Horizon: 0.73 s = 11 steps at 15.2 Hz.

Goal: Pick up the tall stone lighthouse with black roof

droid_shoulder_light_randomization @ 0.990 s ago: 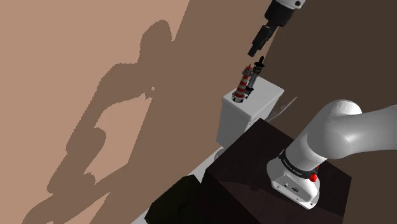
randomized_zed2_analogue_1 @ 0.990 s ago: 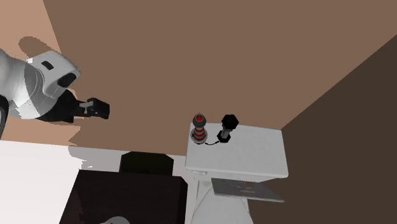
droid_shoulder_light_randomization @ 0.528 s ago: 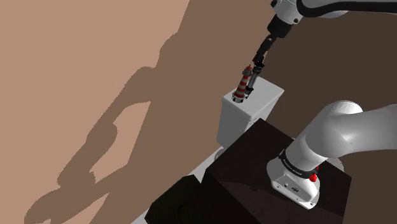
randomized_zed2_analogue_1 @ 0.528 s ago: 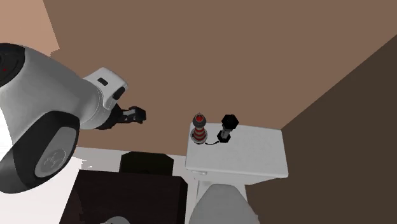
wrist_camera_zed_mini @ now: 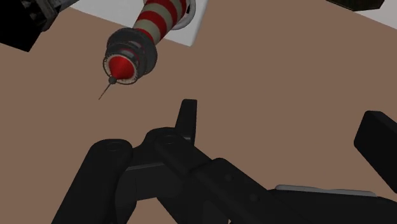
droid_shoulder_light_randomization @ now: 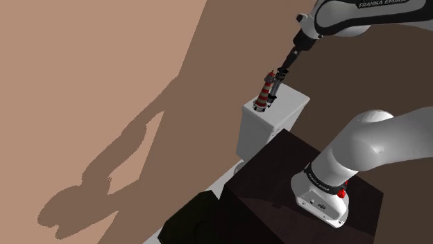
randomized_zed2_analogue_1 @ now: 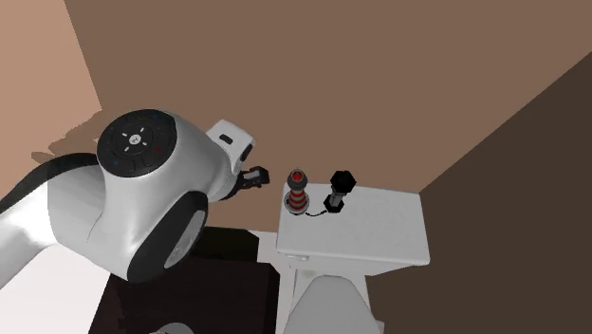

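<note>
1. Jaws stand wide apart on the gripper [wrist_camera_zed_mini: 283, 130], holding nothing.
2. The tall lighthouse with a black roof [randomized_zed2_analogue_1: 336, 192] stands upright on the white toilet tank [randomized_zed2_analogue_1: 379, 237], close to the brown wall [randomized_zed2_analogue_1: 285, 76].
3. A red-and-white striped lighthouse [randomized_zed2_analogue_1: 298, 194] stands just beside it, between it and the gripper.

Brown walls [randomized_zed2_analogue_1: 313, 85] (one tan, one darker) meet behind a white toilet cistern [randomized_zed2_analogue_1: 379, 232].
</note>
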Available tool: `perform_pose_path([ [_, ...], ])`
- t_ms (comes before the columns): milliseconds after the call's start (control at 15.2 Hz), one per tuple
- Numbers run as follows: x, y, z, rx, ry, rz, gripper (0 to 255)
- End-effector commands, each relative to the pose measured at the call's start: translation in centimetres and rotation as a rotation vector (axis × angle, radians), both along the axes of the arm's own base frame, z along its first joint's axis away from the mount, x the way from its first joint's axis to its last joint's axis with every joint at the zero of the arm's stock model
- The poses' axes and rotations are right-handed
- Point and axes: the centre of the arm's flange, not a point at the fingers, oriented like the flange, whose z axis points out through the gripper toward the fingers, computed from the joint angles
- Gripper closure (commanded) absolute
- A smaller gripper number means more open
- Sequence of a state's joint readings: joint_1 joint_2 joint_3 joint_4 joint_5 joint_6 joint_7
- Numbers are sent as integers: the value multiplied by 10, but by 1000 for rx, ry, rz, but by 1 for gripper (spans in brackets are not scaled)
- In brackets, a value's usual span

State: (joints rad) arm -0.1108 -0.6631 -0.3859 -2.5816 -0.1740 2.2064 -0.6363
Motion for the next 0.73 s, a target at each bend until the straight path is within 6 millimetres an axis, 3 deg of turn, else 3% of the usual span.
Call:
perform_pose_path([
  [0, 2, -23, -11, -15, -10, 10, 0],
  [660, 22, -134, -65, -80, -56, 54, 0],
])
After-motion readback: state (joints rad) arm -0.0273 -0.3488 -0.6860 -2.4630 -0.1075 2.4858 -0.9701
